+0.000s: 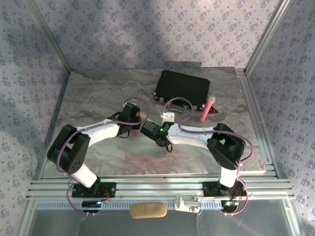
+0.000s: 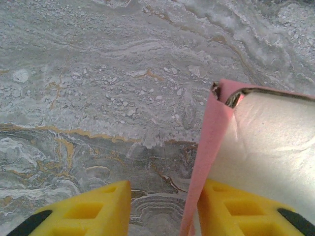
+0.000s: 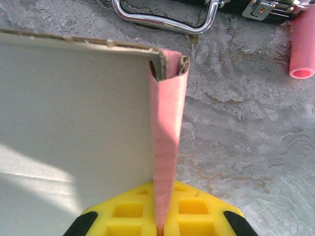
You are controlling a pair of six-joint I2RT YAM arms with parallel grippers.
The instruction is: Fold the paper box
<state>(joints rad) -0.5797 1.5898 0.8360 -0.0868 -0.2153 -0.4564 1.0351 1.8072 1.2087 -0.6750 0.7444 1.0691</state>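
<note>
The paper box (image 3: 74, 123) is held above the marbled table between the two arms, its pale inside toward the right wrist camera. One salmon-pink wall (image 3: 167, 113) runs straight into my right gripper (image 3: 165, 221), whose yellow fingers are shut on it. In the left wrist view another pink wall (image 2: 209, 142) of the paper box (image 2: 266, 142) lies against the inner face of the right finger (image 2: 236, 211). The left finger (image 2: 98, 211) stands well apart from it, so my left gripper (image 2: 165, 196) is open. From above, left gripper (image 1: 134, 129) and right gripper (image 1: 147, 129) meet at the table's middle.
A black hard case (image 1: 182, 88) lies at the back, its metal handle (image 3: 162, 19) just beyond the box. A pink stick microphone (image 1: 207, 108) rests at the case's right end. A tan pad (image 1: 147, 210) sits on the front rail. Metal rails line the table's right and front edges.
</note>
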